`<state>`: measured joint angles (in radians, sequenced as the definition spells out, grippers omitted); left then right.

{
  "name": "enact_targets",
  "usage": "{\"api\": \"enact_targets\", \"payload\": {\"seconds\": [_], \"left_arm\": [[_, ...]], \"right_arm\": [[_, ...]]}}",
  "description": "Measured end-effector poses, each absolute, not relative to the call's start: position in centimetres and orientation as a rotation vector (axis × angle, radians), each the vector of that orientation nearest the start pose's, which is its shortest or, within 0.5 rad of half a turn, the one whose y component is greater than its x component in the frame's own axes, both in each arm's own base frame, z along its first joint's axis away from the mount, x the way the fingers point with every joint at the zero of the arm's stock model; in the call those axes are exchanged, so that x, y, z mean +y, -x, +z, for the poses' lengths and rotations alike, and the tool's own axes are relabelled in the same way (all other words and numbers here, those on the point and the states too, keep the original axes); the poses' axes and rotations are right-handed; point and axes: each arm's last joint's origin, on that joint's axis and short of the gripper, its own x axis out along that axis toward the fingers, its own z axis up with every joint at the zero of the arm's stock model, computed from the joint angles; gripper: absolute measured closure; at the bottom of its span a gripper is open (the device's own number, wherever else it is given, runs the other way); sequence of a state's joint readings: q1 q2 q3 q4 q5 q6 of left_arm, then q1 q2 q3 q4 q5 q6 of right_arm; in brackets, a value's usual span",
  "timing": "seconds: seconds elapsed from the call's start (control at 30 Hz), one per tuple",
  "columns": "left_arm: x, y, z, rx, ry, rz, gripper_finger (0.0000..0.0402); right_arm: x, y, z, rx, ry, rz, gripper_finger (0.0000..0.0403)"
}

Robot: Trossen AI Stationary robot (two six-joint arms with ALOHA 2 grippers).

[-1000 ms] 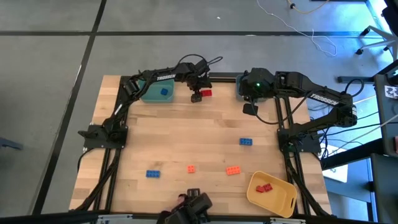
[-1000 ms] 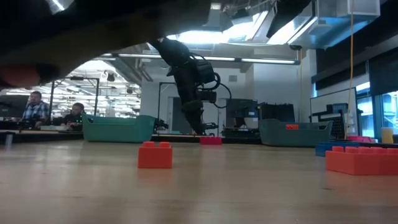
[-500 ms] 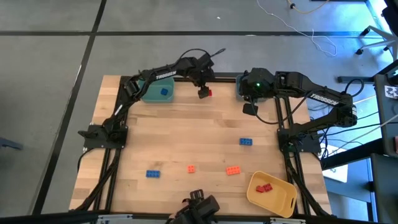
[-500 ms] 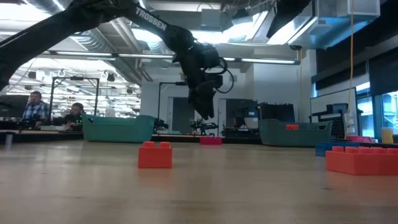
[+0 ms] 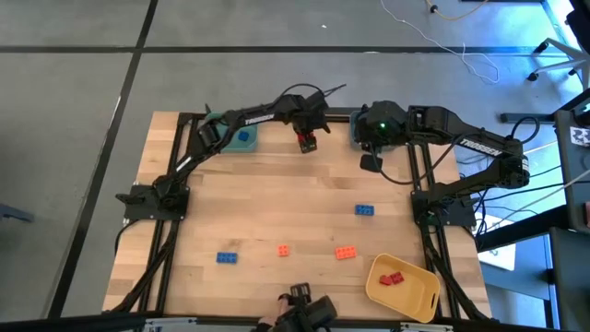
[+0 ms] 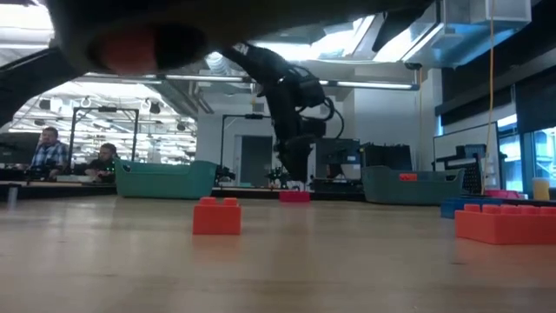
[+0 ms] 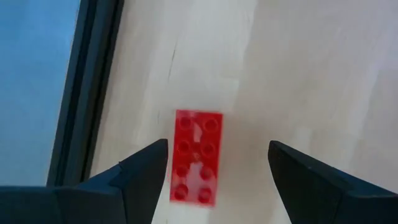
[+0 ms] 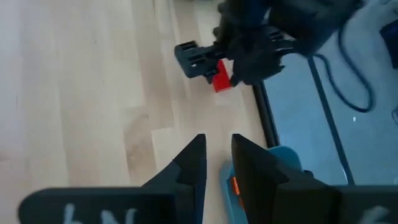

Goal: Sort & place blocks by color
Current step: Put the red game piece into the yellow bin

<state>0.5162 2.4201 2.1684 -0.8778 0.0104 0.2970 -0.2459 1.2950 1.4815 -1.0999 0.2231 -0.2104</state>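
Observation:
A red oblong block (image 7: 198,157) lies flat, studs up, on the table near the far edge (image 5: 304,141). My left gripper (image 7: 217,146) hovers just above it, open, slanting down, one finger on each side of the block and touching nothing; the low view shows it (image 6: 295,176) over the block (image 6: 294,196). My right gripper (image 8: 217,146) waits high at the far right (image 5: 371,161), its fingers a narrow gap apart with nothing between them. Two blue blocks (image 5: 364,209) (image 5: 227,257) and two orange ones (image 5: 283,250) (image 5: 346,252) lie loose on the table.
The teal bin (image 5: 230,136) at the far left holds a blue block. The grey-blue bin (image 8: 249,180) under my right arm holds an orange block. The yellow bin (image 5: 410,293) at the near right holds red blocks. People sit beyond the table (image 6: 50,149).
My left gripper has gone toward the table's right edge along the far side, rising a little and then sinking. It started just left of the red block and now straddles it. It has rolled slightly and stayed open. The block has not moved.

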Motion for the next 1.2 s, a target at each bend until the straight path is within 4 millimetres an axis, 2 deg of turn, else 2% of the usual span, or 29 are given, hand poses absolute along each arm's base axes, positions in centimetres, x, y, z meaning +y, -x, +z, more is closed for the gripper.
{"api": "enact_targets", "payload": {"seconds": [0.13,0.33,0.63,0.73,0.93,1.1,1.2], "left_arm": [[25.9,-43.8,18.8,1.176,0.07,0.294,0.0131],[28.0,-41.0,18.3,1.272,0.209,0.26,0.0131],[29.7,-39.4,18.3,1.294,-0.049,0.011,0.0131],[29.9,-39.6,18.4,1.262,-0.076,0.005,0.0131],[29.3,-40.6,18.5,1.17,0.065,0.015,0.0131],[28.0,-41.9,18.7,1.143,0.032,0.006,0.0131],[27.9,-42.4,18.5,1.14,-0.005,0.044,0.0131]], "right_arm": [[-6.3,-22.8,38.6,0.962,0.177,-0.328,0.0325],[-6.3,-22.8,38.6,0.963,0.181,-0.327,0.0325],[-6.3,-22.8,38.6,0.965,0.183,-0.327,0.0325],[-6.3,-22.7,38.6,0.969,0.182,-0.327,0.0325],[-6.4,-22.7,38.6,0.971,0.189,-0.349,0.0324],[-6.4,-22.8,38.6,0.961,0.169,-0.366,0.0324],[-6.4,-22.8,38.6,0.959,0.161,-0.371,0.0324]]}}
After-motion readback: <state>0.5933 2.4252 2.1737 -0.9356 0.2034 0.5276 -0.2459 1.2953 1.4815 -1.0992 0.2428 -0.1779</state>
